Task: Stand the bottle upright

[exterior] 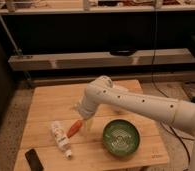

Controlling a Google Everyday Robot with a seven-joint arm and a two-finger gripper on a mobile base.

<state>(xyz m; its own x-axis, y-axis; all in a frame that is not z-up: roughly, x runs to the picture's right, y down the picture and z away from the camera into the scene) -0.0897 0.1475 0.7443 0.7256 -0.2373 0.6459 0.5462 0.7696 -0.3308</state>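
Note:
The bottle (60, 135) lies on its side on the wooden table (51, 102), front left, its white cap (69, 154) pointing toward the front edge. My white arm (136, 102) reaches in from the right and bends down over the table's middle. The gripper (87, 123) hangs just right of the bottle, close to the upper end of the orange carrot-shaped object (75, 128). It is open and holds nothing. The bottle is apart from it.
A green bowl (121, 137) sits at the front right, next to the gripper. A flat black device (34, 159) lies at the front left corner. Behind the table runs a low shelf (91, 60) with a dark object on it.

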